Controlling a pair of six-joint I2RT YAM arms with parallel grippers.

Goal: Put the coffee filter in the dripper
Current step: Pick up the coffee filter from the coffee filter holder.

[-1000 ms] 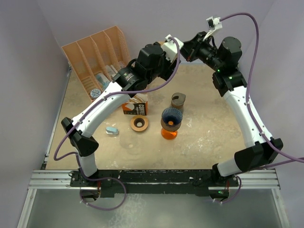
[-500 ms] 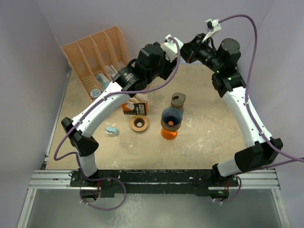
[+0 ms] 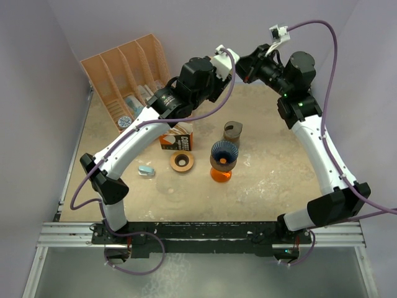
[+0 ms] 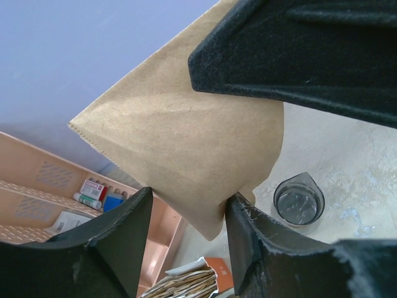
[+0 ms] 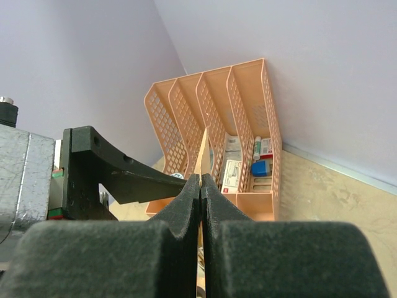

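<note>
Your right pincer [image 5: 200,186] is clamped on the filter [image 4: 180,136]; its tip sits inside your parted left pincer [image 4: 189,198].

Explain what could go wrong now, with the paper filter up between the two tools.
1. The right tool is shut on the thin coffee filter while the left tool straddles its lower corner edge-on; squeezing there could buckle or tear the paper.
2. The filter looks flat, so it may enter the dripper unopened.
3. Held far from the dripper, it would land elsewhere if it slips.
</note>
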